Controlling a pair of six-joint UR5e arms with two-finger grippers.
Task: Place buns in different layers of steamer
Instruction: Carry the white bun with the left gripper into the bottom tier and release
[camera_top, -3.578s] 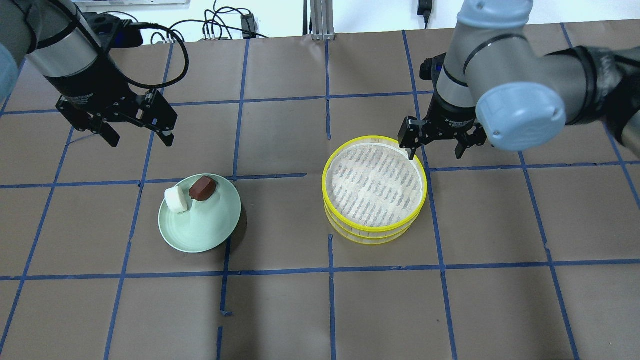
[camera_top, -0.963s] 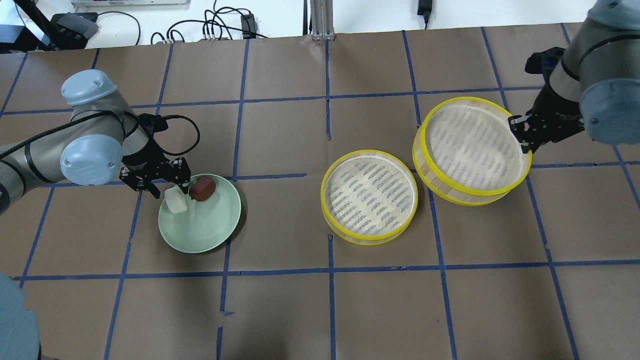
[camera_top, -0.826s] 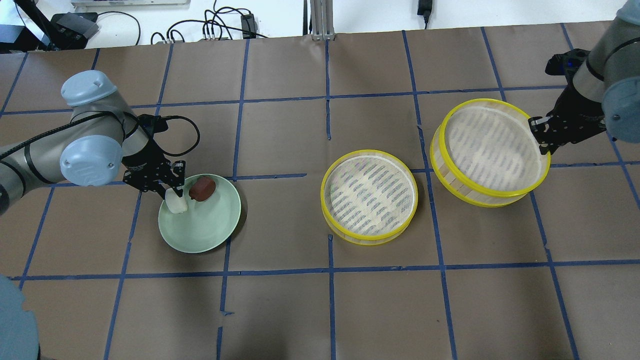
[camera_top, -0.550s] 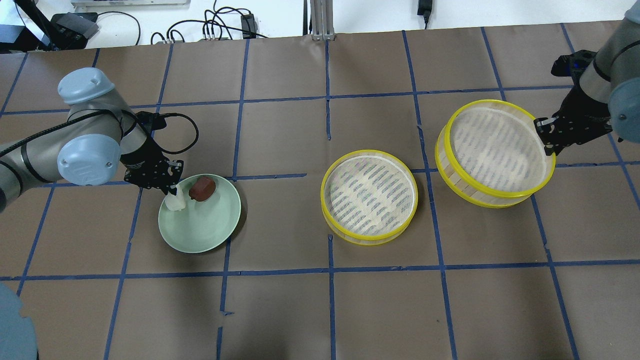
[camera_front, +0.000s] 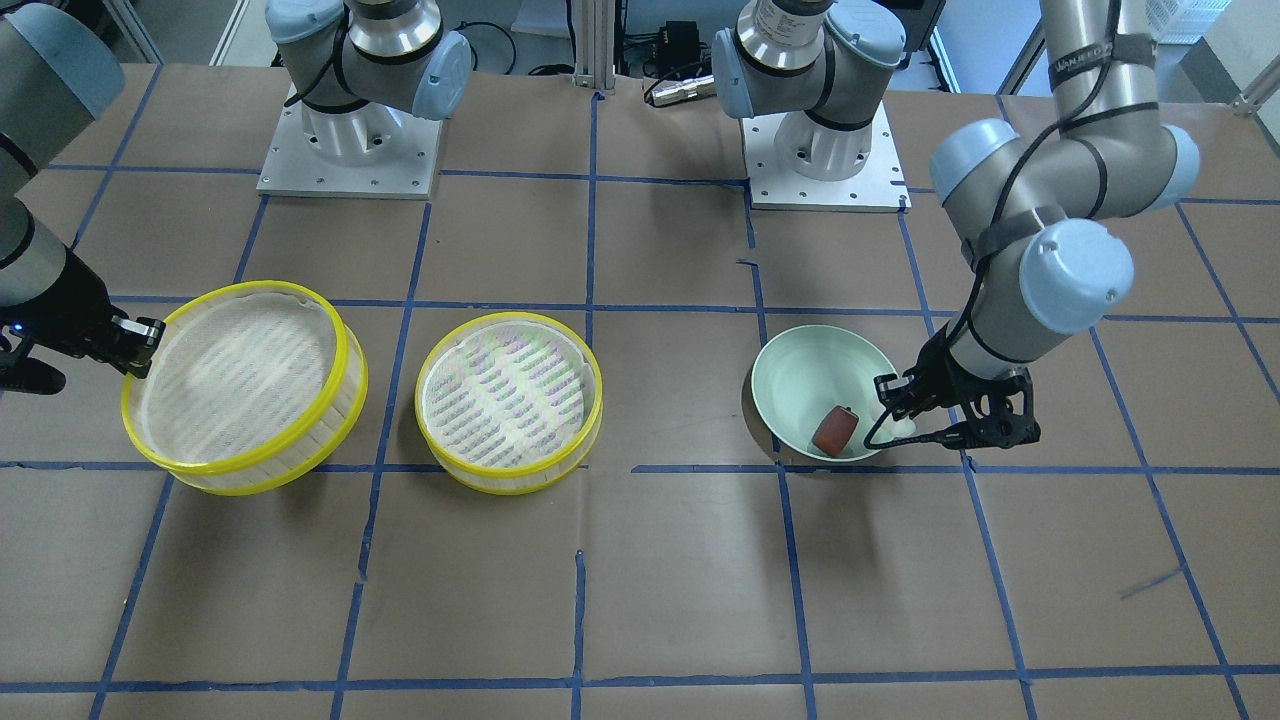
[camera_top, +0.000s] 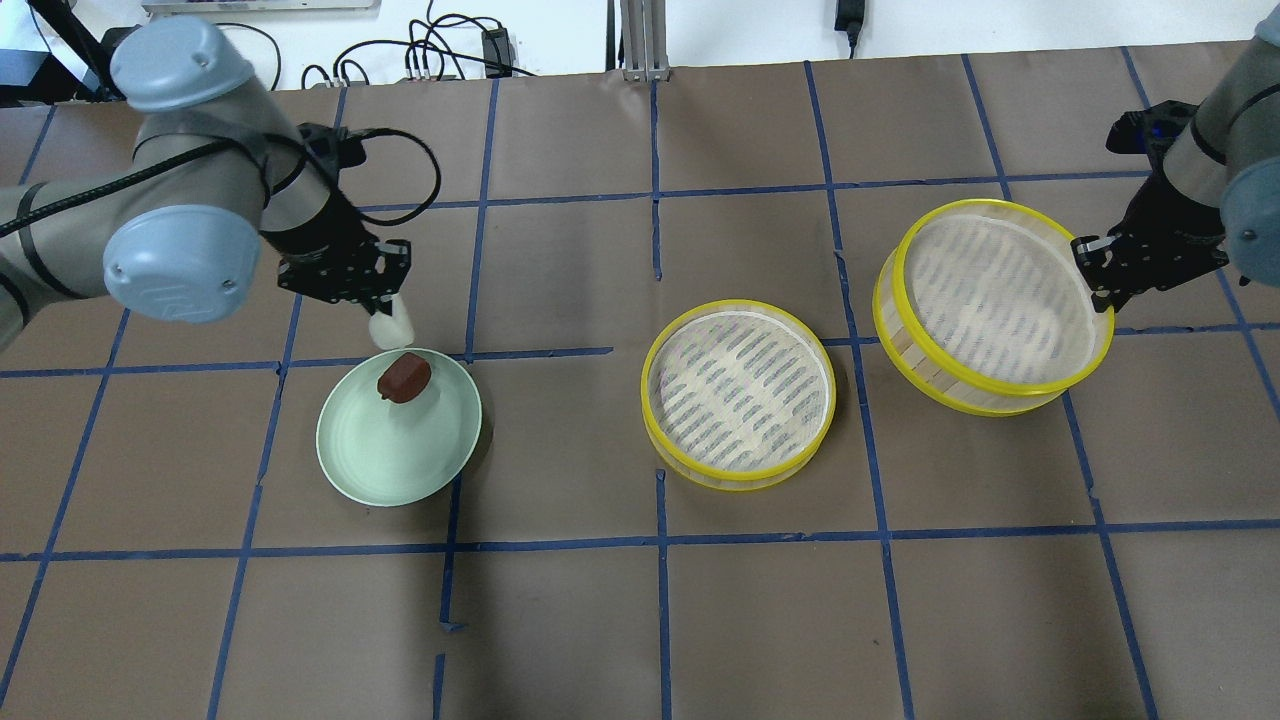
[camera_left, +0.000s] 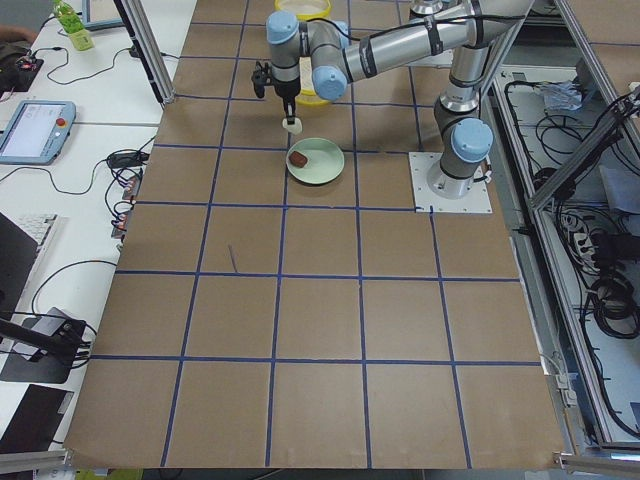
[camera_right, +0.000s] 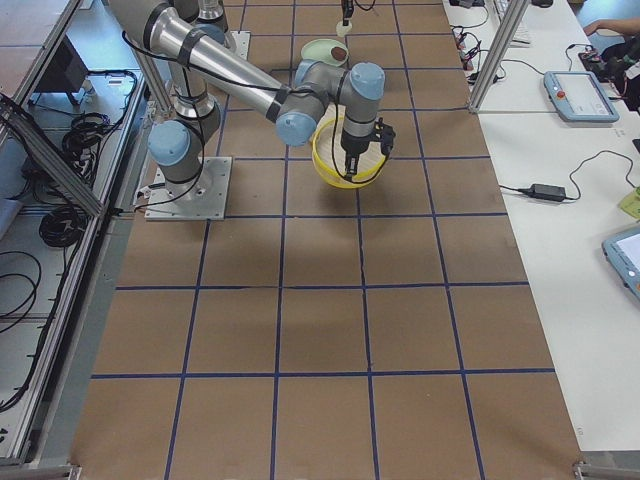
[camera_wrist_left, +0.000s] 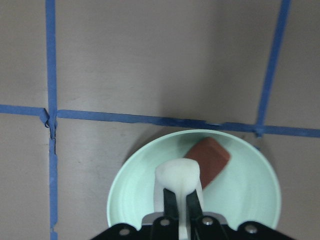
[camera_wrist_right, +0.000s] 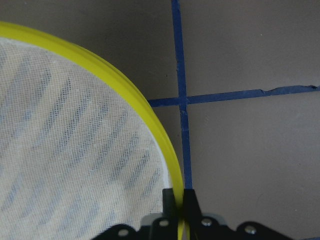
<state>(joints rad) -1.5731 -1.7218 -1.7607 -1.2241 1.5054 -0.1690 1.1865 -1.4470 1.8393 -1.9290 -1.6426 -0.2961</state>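
My left hand (camera_top: 384, 304) pinches the white bun (camera_top: 392, 325) mid-body (soft, light, dents easily); my right hand (camera_top: 1097, 288) clamps a steamer layer (camera_top: 1000, 300) by its rim.

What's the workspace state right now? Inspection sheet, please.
surface: brown paper-covered table with a blue tape grid.
job's things: white bun lifted clear of the plate; brown bun on the plate; empty tray flat on the table; second tray tilted, also empty.
clutter: nothing seen.
grippers: left gripper shut on white bun; right gripper shut on second tray's rim.
cables: wrist cable loops beside the left gripper; loose cables beyond the far edge.
surroundings: desks with a teach pendant.
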